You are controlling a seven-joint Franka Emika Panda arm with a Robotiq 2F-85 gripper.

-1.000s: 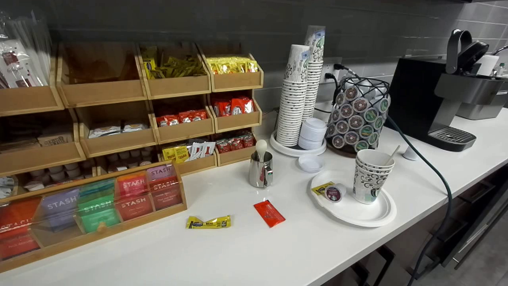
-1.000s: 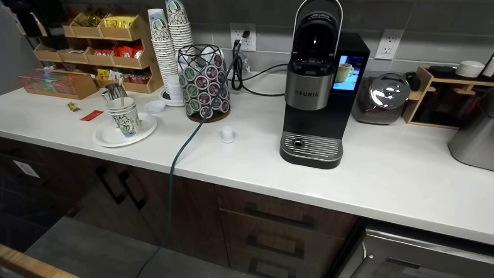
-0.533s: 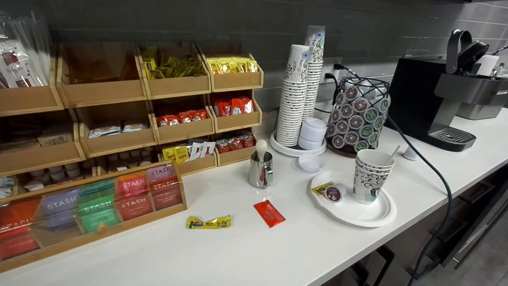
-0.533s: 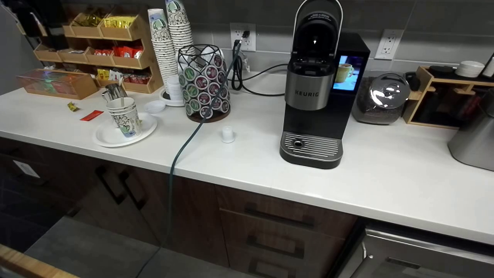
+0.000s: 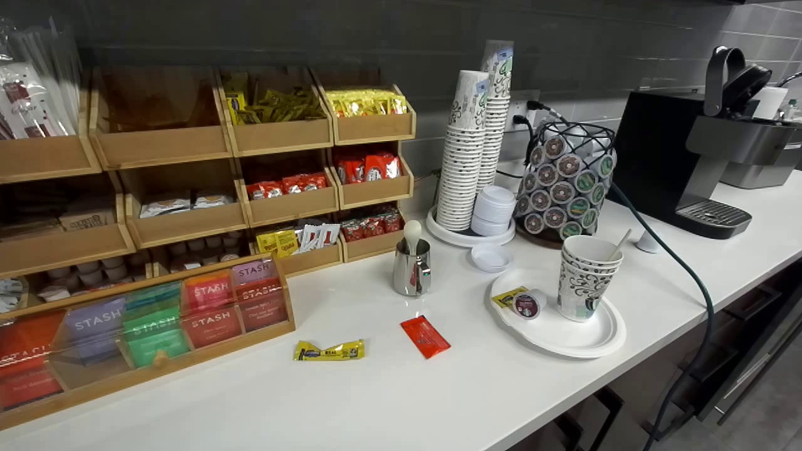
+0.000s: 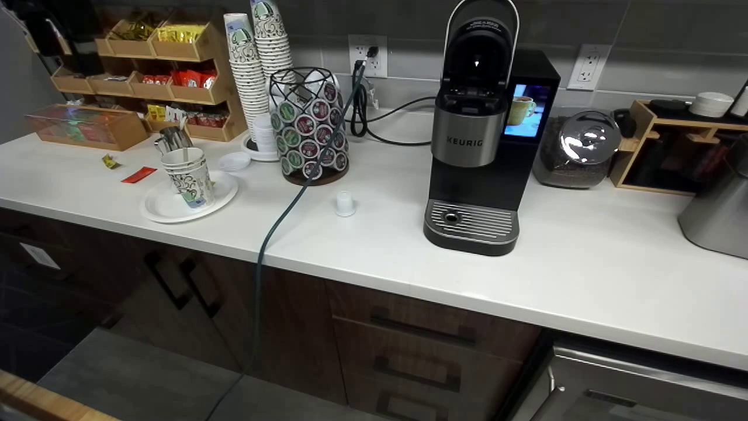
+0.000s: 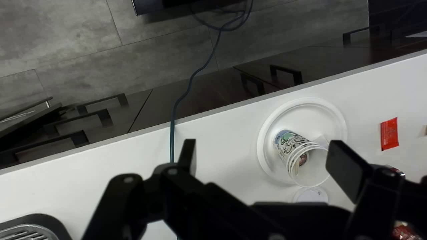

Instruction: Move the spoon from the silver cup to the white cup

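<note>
Currently the black two-finger gripper [image 7: 265,160] is showing its jaws spread wide. Pale, round-headed spoon [image 5: 412,233] is standing in the shiny silver metal cup [image 5: 408,275], toward the back edge of the white desk [image 5: 376,401]. Dark-patterned white paper cup [image 5: 583,288] (nested, thin stick [image 5: 620,244] inside) is sitting on a round white plate [image 5: 604,343] near the front edge.

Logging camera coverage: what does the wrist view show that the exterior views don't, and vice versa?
Only the wrist view clearly shows the gripper, open, and the looped stretch of the cable. Only the exterior views clearly show the spoon in the silver cup, the tall cup stacks and the coffee-pod rack. Shared: the nested white patterned paper cups on the plate, the red packet and the Keurig drip tray.
</note>
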